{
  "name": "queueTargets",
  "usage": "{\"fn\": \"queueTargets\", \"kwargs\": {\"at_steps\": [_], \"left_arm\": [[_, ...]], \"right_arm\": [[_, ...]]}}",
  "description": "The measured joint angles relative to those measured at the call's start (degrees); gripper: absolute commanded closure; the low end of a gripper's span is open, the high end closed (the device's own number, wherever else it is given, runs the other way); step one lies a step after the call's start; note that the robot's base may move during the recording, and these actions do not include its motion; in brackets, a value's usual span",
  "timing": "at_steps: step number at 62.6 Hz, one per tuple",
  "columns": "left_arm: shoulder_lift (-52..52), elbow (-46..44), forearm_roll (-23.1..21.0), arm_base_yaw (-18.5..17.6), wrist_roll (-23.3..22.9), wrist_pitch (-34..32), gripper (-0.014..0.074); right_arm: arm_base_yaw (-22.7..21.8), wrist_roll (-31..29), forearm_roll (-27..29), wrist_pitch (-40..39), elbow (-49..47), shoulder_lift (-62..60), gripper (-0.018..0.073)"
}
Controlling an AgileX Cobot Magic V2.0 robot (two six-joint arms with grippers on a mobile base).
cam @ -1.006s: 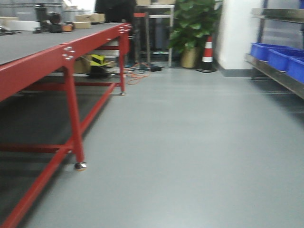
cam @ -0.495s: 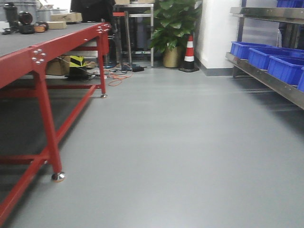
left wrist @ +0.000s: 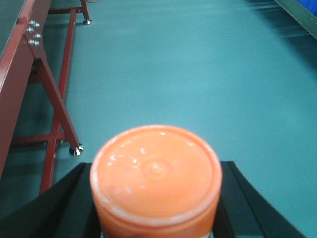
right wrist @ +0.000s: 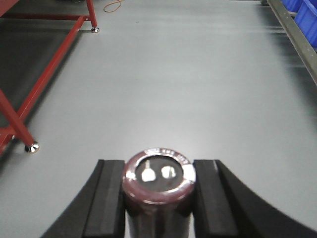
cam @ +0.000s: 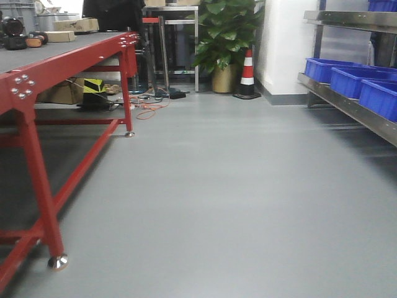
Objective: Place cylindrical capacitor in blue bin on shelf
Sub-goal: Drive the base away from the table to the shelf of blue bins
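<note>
My right gripper (right wrist: 158,198) is shut on the cylindrical capacitor (right wrist: 159,181), a dark brown cylinder with two metal terminals on its top, held above the grey floor. My left gripper (left wrist: 156,208) is shut on an orange round container (left wrist: 156,173). The shelf (cam: 350,102), of shiny steel rails, stands at the right in the front view with blue bins (cam: 356,81) on its lower tier. Its edge and a blue bin (right wrist: 304,12) also show at the top right of the right wrist view. Neither gripper shows in the front view.
A red-framed table (cam: 37,81) runs along the left, its leg (cam: 43,192) near me; it also shows in the left wrist view (left wrist: 54,104) and right wrist view (right wrist: 29,104). A potted plant (cam: 226,37), a traffic cone (cam: 247,74) and floor cables (cam: 149,108) lie ahead.
The view has swung right and moved on: the table has shifted left, and the shelf with its blue bins shows more fully at the right.
</note>
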Motion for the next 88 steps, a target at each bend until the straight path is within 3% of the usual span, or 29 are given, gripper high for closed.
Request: {"fn": "queueTargets", "kwargs": {"at_steps": [57, 88], "left_arm": [[0.0, 0.0, 0.0, 0.0, 0.0, 0.0, 0.0708], [0.0, 0.0, 0.0, 0.0, 0.0, 0.0, 0.0708]], "right_arm": [[0.0, 0.0, 0.0, -1.1, 0.0, 0.0, 0.0721], [0.0, 0.0, 0.0, -7.3, 0.0, 0.0, 0.0721]]}}
